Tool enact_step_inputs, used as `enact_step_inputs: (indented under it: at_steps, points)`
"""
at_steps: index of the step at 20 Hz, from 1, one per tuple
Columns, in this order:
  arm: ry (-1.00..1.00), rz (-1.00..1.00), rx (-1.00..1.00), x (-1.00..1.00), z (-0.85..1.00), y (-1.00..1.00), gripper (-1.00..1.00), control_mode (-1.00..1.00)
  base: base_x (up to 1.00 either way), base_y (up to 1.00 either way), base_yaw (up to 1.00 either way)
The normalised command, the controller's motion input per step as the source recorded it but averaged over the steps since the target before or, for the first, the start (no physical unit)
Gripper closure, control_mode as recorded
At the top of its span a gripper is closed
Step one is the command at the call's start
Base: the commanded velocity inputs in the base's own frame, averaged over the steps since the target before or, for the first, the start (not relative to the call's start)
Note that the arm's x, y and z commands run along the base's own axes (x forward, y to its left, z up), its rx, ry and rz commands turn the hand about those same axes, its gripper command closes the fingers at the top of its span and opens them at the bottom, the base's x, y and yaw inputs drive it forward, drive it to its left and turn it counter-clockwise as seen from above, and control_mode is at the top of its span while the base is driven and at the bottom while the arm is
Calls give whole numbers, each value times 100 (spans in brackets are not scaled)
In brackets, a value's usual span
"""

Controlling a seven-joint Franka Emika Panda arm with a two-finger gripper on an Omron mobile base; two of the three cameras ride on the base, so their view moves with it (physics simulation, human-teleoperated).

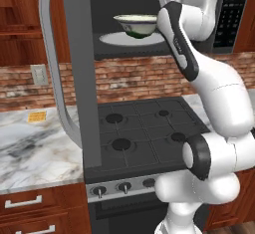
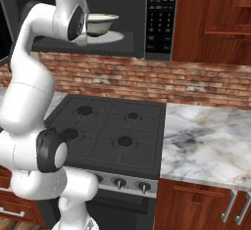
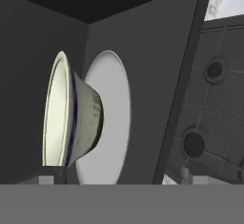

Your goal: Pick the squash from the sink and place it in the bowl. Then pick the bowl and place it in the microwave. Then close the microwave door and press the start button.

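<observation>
Above black stove (image 2: 110, 126) and marble counter (image 2: 206, 141), bowl (image 1: 135, 25); fingers' state unclear.

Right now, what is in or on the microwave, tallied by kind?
Bowl: 1
Turntable plate: 1
Microwave door, open: 1
Keypad strip: 1
Total: 4

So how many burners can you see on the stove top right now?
4, on the black stove top: back left, back right, front right, and front left, which sits against the robot's arm. None look hidden.
</observation>
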Motion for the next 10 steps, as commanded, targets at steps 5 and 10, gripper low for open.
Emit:
enact_step_inputs:
  at_steps: [5, 10]
  points:
    - [-1, 0, 0, -100, 5, 0, -100, -100, 0, 0, 0]
    - [0, 8, 0, -100, 20, 0, -100, -100, 0, 0, 0]
